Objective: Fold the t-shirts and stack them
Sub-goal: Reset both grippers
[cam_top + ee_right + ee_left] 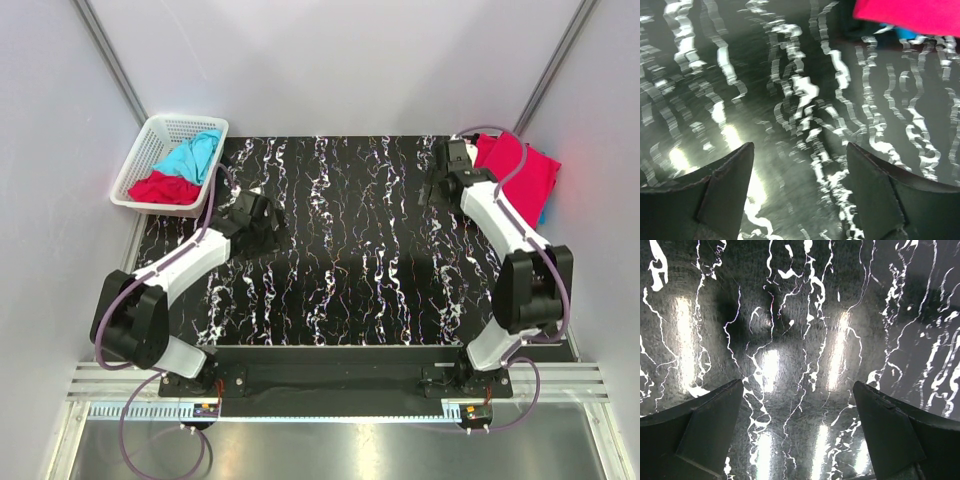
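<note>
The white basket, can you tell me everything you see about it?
The white basket looks like plastic, with lattice walls full of little holes and a rectangular rim. It sits upright at the far left corner of the table. Inside lie a crumpled turquoise shirt and a crumpled red shirt.

Crumpled red shirt [163, 187], turquoise shirt [192, 153] in basket [143, 158]; folded red shirt [515, 170] (turquoise underneath) right.

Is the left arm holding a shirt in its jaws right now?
No, the left gripper has its jaws apart, and only the black marbled table shows between them, no cloth.
</note>
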Motion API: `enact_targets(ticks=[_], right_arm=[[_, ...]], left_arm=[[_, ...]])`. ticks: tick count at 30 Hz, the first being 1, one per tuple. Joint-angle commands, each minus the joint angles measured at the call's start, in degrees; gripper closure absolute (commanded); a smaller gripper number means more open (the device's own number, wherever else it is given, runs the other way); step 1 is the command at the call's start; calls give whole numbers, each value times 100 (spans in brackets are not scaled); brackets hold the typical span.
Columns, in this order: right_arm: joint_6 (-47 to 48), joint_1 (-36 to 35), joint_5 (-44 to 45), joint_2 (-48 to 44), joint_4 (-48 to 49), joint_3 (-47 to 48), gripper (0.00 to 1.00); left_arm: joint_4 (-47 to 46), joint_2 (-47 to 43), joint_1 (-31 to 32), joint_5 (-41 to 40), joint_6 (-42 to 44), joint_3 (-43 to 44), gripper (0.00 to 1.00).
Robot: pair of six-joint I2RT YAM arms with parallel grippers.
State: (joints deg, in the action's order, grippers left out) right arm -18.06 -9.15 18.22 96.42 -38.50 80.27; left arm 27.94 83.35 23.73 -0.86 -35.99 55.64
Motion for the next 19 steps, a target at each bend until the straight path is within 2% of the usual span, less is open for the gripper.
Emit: enact_targets(ticks=[1, 7, 12, 19], right_arm=[[-215, -315, -424, -624, 624, -265, 21], [-285, -754, -547, -1292, 695, -1012, 23], [-461, -948, -600, -1784, 712, -1531, 23], [-698, -1291, -609, -1829, 862, -1839, 26]], left_arm=[[27, -196, 263, -659, 145, -9, 1], [176, -214, 703, -1213, 92, 35, 1], [238, -293, 897, -1337, -22, 17, 1], [378, -398, 1055, -1355, -84, 61, 1]])
